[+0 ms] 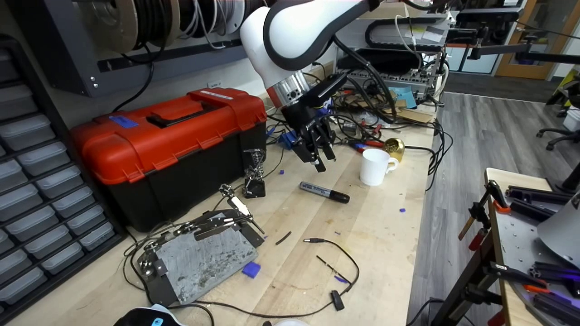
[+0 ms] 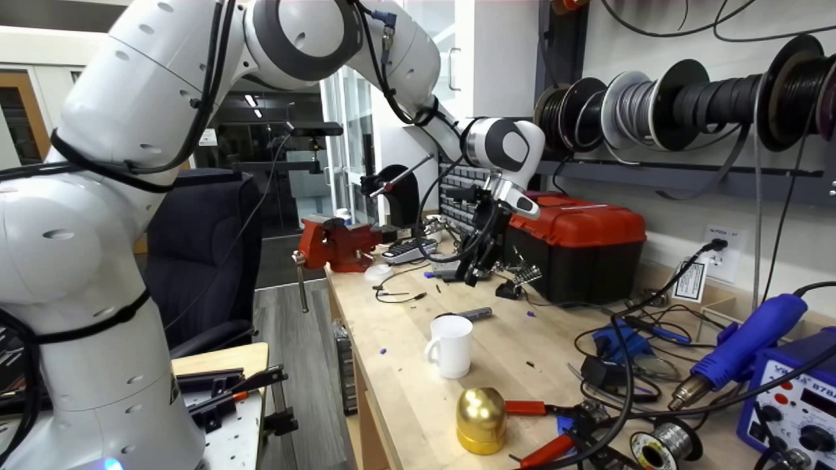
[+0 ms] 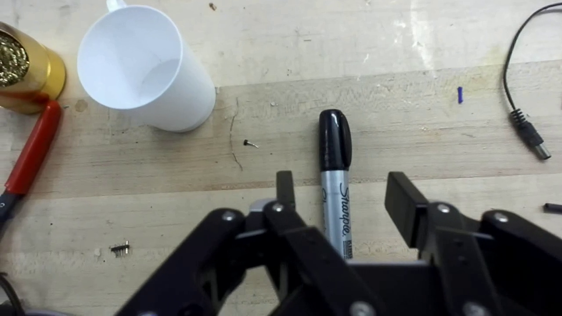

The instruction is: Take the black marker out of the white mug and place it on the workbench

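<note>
Wrist view, left to right: a shiny gold-coloured round metal pot [image 3: 46, 66] holding brassy wool [image 3: 13, 59], partly out of view, sits ahead of the fingers [image 3: 404, 210] and well to their left. A red-handled tool [image 3: 35, 149] slants just beside it, well left of the fingers. Next, a plain white cylindrical mug [image 3: 184, 92] stands upright on the light tan wooden surface [image 3: 285, 57], ahead of the fingers and to their left, its handle on the side away from them. The 2 black fingers are about half open. A slim black-capped, grey-barrelled marker [image 3: 336, 180] lies flat on the surface, outside the mug and apart from it; seen from the wrist, its barrel shows between the 2 fingers and its cap points ahead of them. Farther right and ahead of the fingers, a small blue bit [image 3: 459, 95] lies near a thin black plug-ended cable [image 3: 529, 133].

In an exterior view, left to right: a large black plastic toolbox [image 1: 190, 172] with a red lid stands left of the fingers; the fingers hang above the surface, apart from the marker, which lies below them; the mug stands to their right, the gold-coloured pot just beside it.
</note>
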